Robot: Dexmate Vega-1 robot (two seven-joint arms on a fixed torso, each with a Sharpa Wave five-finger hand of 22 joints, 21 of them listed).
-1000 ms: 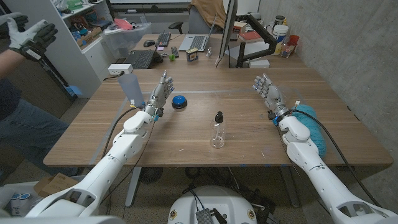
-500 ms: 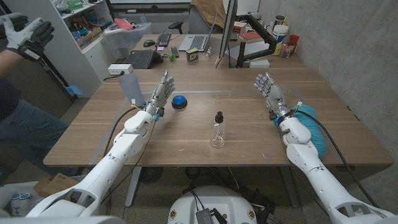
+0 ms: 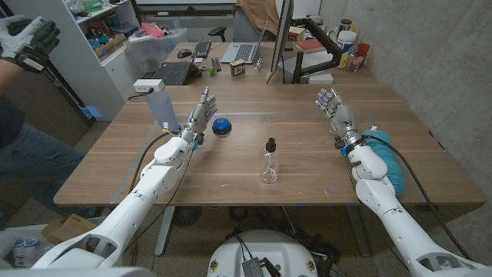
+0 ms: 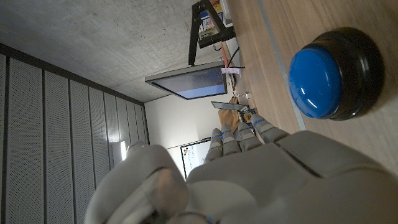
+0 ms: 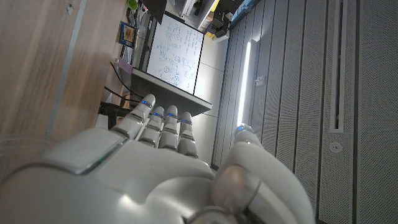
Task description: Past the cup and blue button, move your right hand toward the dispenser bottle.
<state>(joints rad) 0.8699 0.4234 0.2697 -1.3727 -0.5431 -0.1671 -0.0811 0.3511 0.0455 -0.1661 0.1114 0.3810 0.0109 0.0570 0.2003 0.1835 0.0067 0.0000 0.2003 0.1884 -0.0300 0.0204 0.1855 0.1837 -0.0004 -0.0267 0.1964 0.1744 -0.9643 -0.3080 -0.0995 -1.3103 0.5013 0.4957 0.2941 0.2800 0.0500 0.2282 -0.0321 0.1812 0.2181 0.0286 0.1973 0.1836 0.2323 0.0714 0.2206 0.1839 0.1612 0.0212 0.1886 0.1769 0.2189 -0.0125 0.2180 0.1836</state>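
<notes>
A clear dispenser bottle [image 3: 268, 161] with a black pump top stands upright near the table's middle. A blue button [image 3: 221, 126] in a black base sits left of it and farther back, seen close in the left wrist view as the blue button [image 4: 326, 76]. A pale blue cup [image 3: 160, 105] stands at the table's left side. My left hand [image 3: 200, 114] stands upright between cup and button, fingers straight, holding nothing. My right hand [image 3: 332, 107] is raised at the right side, fingers apart and empty, well right of the bottle. My right hand [image 5: 161, 168] has its fingers extended.
A teal brush-like thing [image 3: 384, 154] lies by my right forearm. A monitor [image 3: 280, 35], laptops [image 3: 244, 52] and keyboards crowd the far edge. A person with a gloved hand [image 3: 27, 38] stands at the far left by shelves.
My right hand has drifted slightly right and back. The person's gloved hand has moved a little up and left. Bottle, button and cup have not moved.
</notes>
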